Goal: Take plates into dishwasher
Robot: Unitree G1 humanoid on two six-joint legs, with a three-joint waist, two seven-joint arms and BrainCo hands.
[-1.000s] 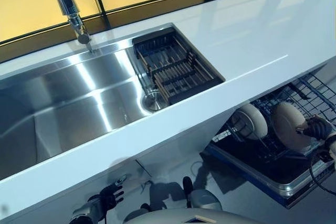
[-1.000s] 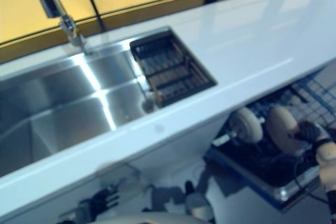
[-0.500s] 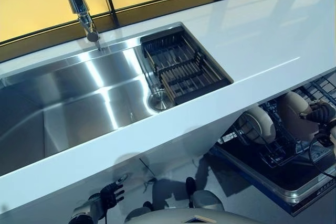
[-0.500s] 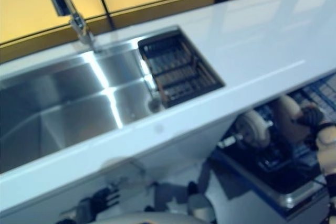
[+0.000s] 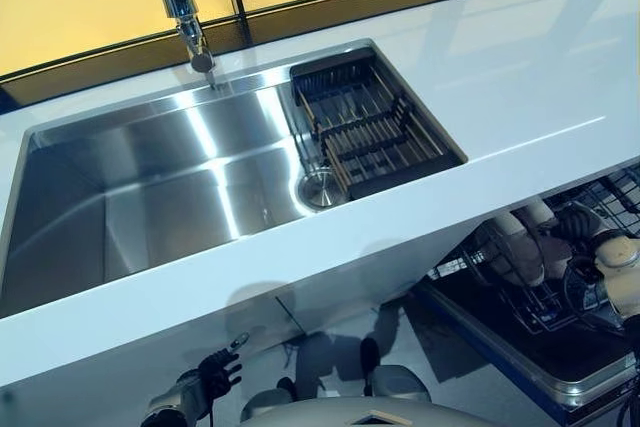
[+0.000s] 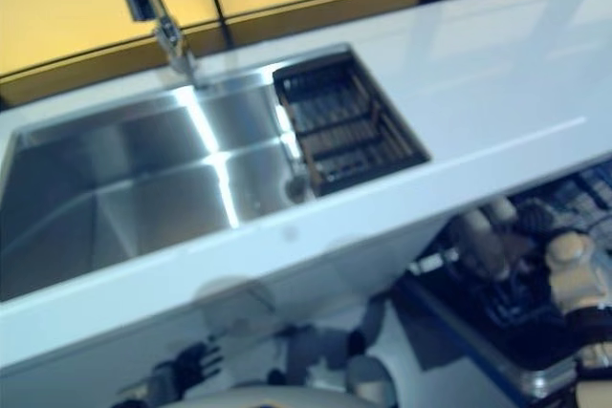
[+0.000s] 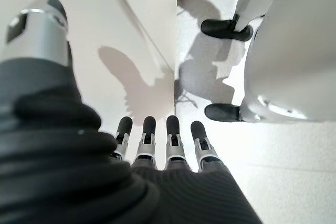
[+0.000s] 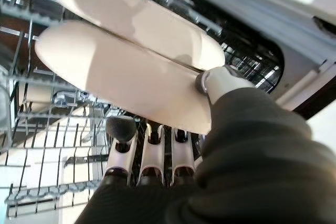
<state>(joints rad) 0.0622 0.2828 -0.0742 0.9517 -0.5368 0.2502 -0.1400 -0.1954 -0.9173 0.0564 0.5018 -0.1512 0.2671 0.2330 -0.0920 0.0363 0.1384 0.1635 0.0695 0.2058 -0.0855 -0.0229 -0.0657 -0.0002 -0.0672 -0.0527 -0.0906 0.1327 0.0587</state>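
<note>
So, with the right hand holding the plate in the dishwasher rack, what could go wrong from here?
1. The plate in the right hand sits tight beside a second plate; they may knock together.
2. If it misses the wires of the rack, it could tip when released.
3. The counter overhangs the rack, hiding much of it from the head views.

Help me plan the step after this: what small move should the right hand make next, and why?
Probably let go and draw back. The right hand pinches a plate that already stands on edge in the dishwasher rack, beside another plate. The left hand hangs idle.
</note>
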